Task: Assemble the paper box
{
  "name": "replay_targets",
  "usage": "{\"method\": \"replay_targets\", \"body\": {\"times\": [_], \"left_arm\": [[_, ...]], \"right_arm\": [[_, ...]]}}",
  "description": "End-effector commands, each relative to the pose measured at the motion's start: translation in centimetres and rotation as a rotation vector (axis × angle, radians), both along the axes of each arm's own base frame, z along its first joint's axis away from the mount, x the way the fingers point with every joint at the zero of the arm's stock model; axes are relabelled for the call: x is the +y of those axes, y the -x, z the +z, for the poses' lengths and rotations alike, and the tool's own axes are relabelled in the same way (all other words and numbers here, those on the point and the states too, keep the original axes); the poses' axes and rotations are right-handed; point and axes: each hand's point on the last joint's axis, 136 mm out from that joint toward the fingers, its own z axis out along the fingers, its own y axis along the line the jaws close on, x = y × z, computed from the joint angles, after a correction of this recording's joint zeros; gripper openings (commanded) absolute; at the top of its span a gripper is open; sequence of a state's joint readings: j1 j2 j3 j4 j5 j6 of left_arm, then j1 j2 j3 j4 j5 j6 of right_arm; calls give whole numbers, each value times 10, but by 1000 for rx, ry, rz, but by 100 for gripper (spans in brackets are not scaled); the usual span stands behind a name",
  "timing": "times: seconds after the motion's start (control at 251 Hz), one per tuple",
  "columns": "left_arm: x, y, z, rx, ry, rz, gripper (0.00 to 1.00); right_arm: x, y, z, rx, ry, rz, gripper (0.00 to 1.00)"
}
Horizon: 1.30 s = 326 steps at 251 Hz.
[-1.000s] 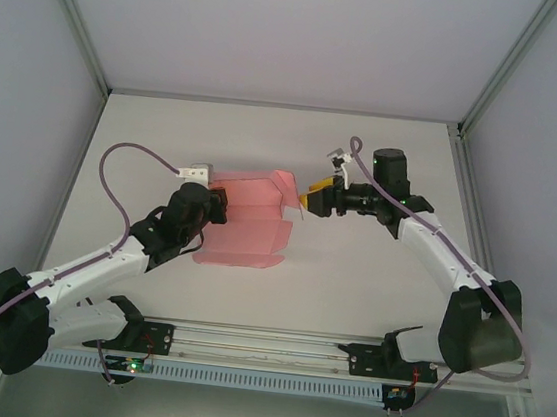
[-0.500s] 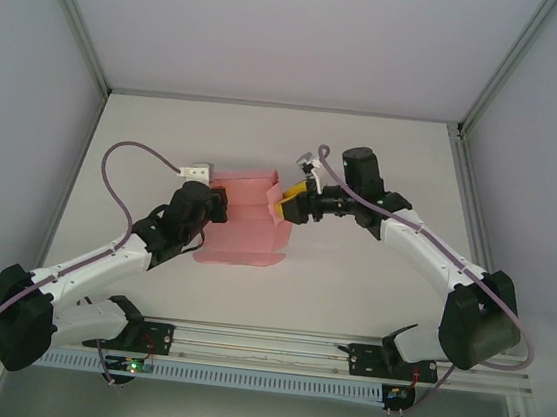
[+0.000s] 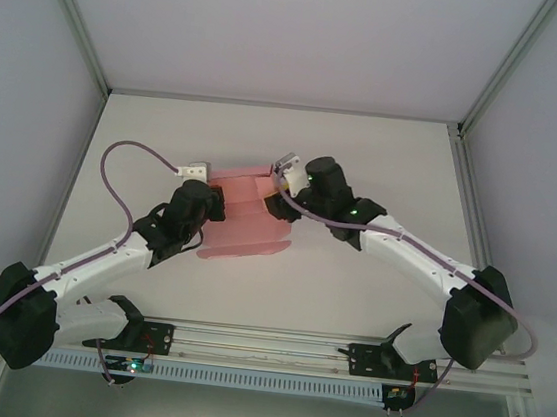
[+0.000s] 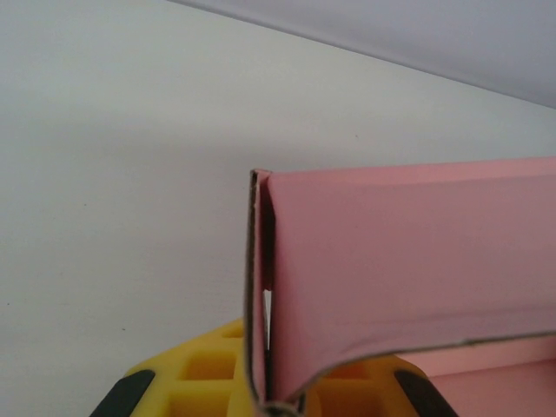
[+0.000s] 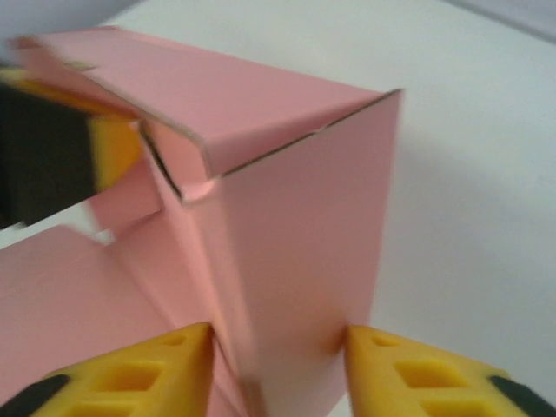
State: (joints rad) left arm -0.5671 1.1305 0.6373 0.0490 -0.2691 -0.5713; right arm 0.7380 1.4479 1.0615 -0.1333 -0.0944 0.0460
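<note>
One paper box [image 3: 247, 220] of thin pink card lies near the middle of the surface [image 3: 364, 168], only partly folded. Its base and the near flap lie flat, its far wall is raised, and a shorter panel stands upright at its right end.

At the box's left end we see the left hand [image 3: 219, 202] clamped on the raised wall. In the left wrist view the wall [image 4: 408, 261] is doubled over on itself, with a thin gap between the two layers. Its end edge runs down between the yellow fingers [image 4: 200, 382] of that hand [image 4: 278, 391], which sit tight against the card.

At the box's right end the right hand [image 3: 277, 206] has its tips at the upright panel. In the right wrist view the panel [image 5: 295, 191] rises between the two yellow fingers [image 5: 139, 369] of the hand [image 5: 278, 373]. They stand apart, one close on each side of the card. Whether they press the card or only flank it, we cannot tell. That view is blurred toward the left side.

Both arms reach in from the near edge of the surface, and the box lies between the two hands.
</note>
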Motion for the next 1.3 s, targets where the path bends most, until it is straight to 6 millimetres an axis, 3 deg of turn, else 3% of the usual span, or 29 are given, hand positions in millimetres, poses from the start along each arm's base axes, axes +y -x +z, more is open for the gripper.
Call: {"method": "replay_targets", "body": {"times": [0.0, 0.064, 0.184, 0.323, 0.463, 0.658, 0.766, 0.83, 0.91, 1.006, 1.089, 1.153, 1.237, 1.297], "left_arm": [[-25, -8, 36, -66, 112, -68, 0], [-27, -10, 35, -50, 117, -64, 0], [-17, -12, 29, 2, 92, 32, 0], [21, -3, 9, 135, 10, 268, 0], [64, 19, -10, 270, -134, 484, 0], [73, 37, -22, 339, -136, 515, 0], [77, 42, -19, 345, -142, 535, 0], [75, 41, -18, 341, -131, 528, 0], [64, 34, -19, 329, -98, 473, 0], [46, 24, -16, 290, -40, 390, 0], [35, 15, -7, 242, 3, 343, 0], [29, 10, 1, 204, 27, 312, 0], [23, 6, 10, 156, 48, 273, 0], [21, 4, 13, 130, 43, 249, 0]], "right_arm": [[-17, -40, 9, -213, 131, -301, 26], [-20, -49, 13, -301, 163, -397, 15], [-31, -62, 18, -410, 271, -557, 5], [-64, -75, 13, -463, 447, -729, 5], [-109, -79, 20, -531, 623, -894, 6], [-162, -82, 32, -589, 846, -1080, 8], [-170, -85, 32, -600, 867, -1111, 7], [-163, -89, 27, -595, 823, -1073, 7], [-140, -94, 20, -588, 740, -961, 8], [-88, -94, 4, -518, 504, -696, 18], [-41, -80, -1, -426, 246, -444, 20], [-12, -64, 4, -384, 96, -265, 28], [7, -42, 16, -376, 0, -114, 30], [8, -32, 27, -375, -46, -74, 36]]}}
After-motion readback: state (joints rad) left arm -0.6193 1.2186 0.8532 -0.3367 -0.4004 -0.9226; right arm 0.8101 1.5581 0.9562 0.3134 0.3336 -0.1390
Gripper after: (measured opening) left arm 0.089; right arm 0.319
